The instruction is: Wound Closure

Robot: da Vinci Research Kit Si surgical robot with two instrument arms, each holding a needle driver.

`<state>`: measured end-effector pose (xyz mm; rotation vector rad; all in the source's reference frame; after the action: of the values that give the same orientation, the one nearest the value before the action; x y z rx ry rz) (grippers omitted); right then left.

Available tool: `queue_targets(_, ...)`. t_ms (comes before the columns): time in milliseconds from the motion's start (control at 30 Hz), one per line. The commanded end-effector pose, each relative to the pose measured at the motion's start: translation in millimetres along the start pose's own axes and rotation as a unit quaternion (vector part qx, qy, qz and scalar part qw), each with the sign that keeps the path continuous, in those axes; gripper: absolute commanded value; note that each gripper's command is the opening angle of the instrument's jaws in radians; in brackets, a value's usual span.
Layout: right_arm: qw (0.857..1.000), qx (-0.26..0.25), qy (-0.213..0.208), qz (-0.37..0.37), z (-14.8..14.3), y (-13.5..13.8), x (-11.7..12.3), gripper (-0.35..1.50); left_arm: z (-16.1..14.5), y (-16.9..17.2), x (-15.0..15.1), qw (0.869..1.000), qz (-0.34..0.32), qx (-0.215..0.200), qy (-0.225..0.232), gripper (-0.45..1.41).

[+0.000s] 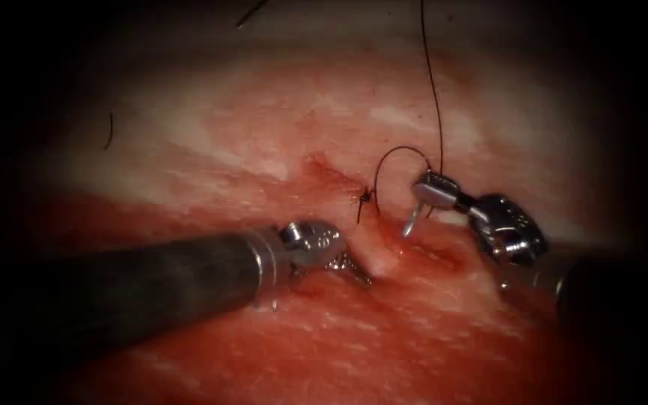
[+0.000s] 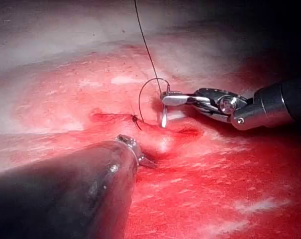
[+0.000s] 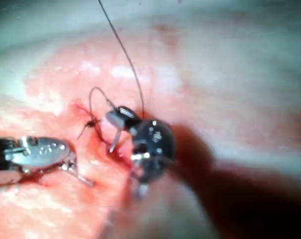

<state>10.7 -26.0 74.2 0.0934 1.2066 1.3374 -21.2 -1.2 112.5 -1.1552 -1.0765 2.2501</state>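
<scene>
pale, red-streaked pork tissue [image 1: 279, 120]; its cut [image 1: 429, 251] is knotted [image 1: 367, 196] at the left end, the rest gaping. left tool [image 1: 354, 268] pinches the cut's lip. right tool [image 1: 423, 193] clamps the curved steel needle [image 1: 412, 220] upright over the cut, thin dark thread [image 1: 433, 82] trailing upward.

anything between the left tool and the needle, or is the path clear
Yes. The right tool holds the needle on the right side of the cut, its lower end at the tissue. A raised fold of tissue stands between it and the left tool, whose jaws pinch that fold.
</scene>
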Motion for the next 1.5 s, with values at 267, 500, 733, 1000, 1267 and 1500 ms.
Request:
queue_targets(267, 1.000, -0.014, 0.011, -0.017, -0.2, 1.3, 0.4, -0.35, 0.8, -0.1, -0.3, 1.000, 0.000, 0.000, 0.000, -0.30)
queue_targets(500, 1.000, -0.012, 0.019, -0.016, -0.2, 1.7, 0.5, -0.35, 0.6, -0.1, -0.4, 1.000, 0.001, 0.000, 0.000, -0.30)
queue_targets(733, 1.000, -0.007, 0.023, 0.005, -0.2, 2.1, 0.6, -0.35, 0.6, -0.1, -0.4, 1.000, 0.001, 0.000, 0.000, -0.30)
queue_targets(1000, 0.995, 0.022, 0.030, 0.088, 0.0, 1.7, -0.2, -0.35, 0.7, -0.1, -0.4, 1.000, 0.001, 0.000, 0.000, -0.30)
queue_targets(1267, 0.980, 0.045, 0.026, 0.194, 0.7, 1.1, -2.5, -0.35, 0.7, -0.1, -0.4, 1.000, 0.001, 0.001, 0.000, -0.28)
queue_targets(1500, 0.971, 0.053, 0.024, 0.234, 1.1, -0.2, -4.1, -0.35, 0.8, -0.1, -0.4, 1.000, 0.001, 0.001, 0.000, -0.28)
